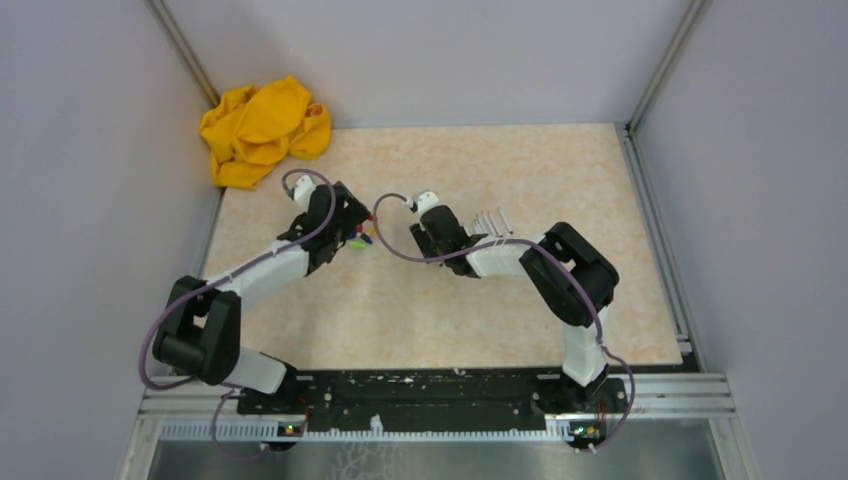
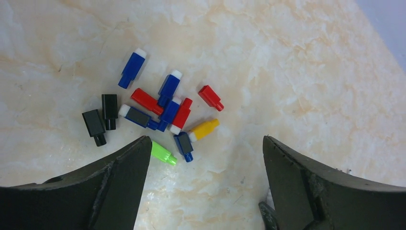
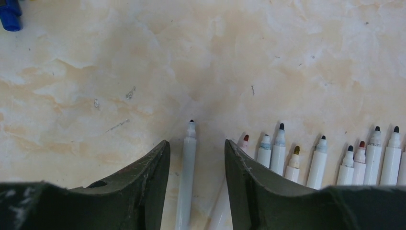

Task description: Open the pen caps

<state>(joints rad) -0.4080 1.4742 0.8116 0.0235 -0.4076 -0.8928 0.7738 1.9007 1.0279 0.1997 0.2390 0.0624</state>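
The pen caps [image 2: 163,108] lie off their markers in a loose pile on the marbled table: several blue, three red, two black, one yellow [image 2: 205,129] and one green [image 2: 163,153]. My left gripper [image 2: 206,140] hangs over the pile's near edge, open wide and empty, its left finger close to the green cap. My right gripper [image 3: 196,142] is open. An uncapped white marker [image 3: 187,167] lies on the table between its fingers, touching neither. In the top view the left gripper [image 1: 350,236] is at the caps [image 1: 363,238] and the right gripper [image 1: 432,222] is just left of the markers [image 1: 490,220].
A row of several uncapped white markers [image 3: 318,158] lies right of my right gripper, tips pointing away. One blue cap [image 3: 9,17] shows at that view's far left corner. A crumpled yellow cloth [image 1: 262,130] sits at the back left. Grey walls enclose the table.
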